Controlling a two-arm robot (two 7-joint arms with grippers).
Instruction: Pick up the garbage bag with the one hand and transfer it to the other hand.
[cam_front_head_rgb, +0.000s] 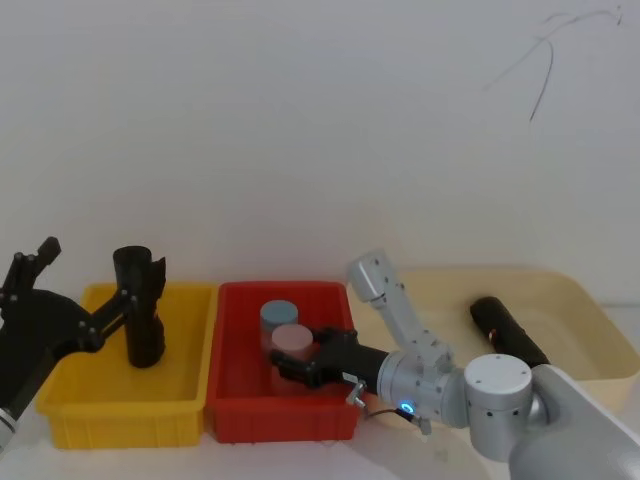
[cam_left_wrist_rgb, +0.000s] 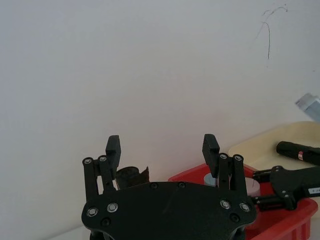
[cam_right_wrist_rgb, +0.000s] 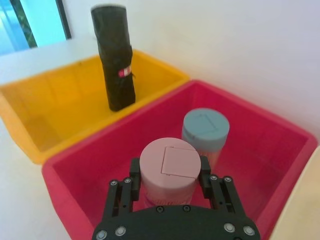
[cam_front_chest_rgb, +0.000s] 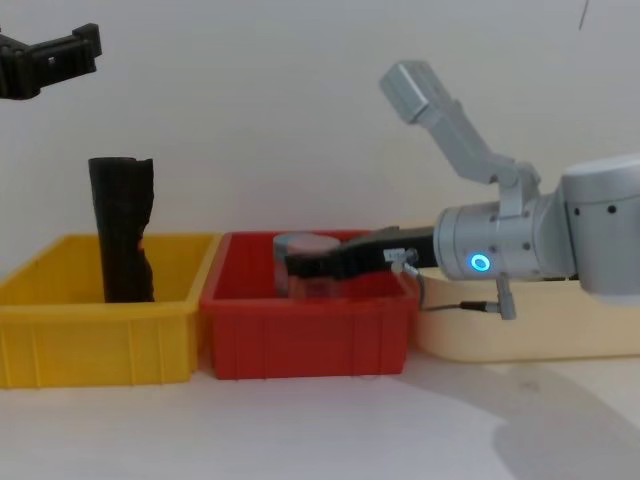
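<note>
the left gripper (cam_left_wrist_rgb: 162, 150) hangs spread wide, above and apart from the garbage bag (cam_front_head_rgb: 139, 305) standing upright in the yellow bin (cam_front_head_rgb: 70, 405). it should descend squarely around the roll's middle. the right gripper (cam_right_wrist_rgb: 167, 181) brackets a pink jar (cam_right_wrist_rgb: 170, 170) in the red bin (cam_right_wrist_rgb: 280, 137).

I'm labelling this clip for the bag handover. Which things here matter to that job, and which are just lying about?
In the job: garbage bag, upright in the yellow bin; left gripper, open; right gripper, around the pink-lidded jar.
Lying about: red bin; blue-lidded jar; second black roll in the beige tray.
</note>
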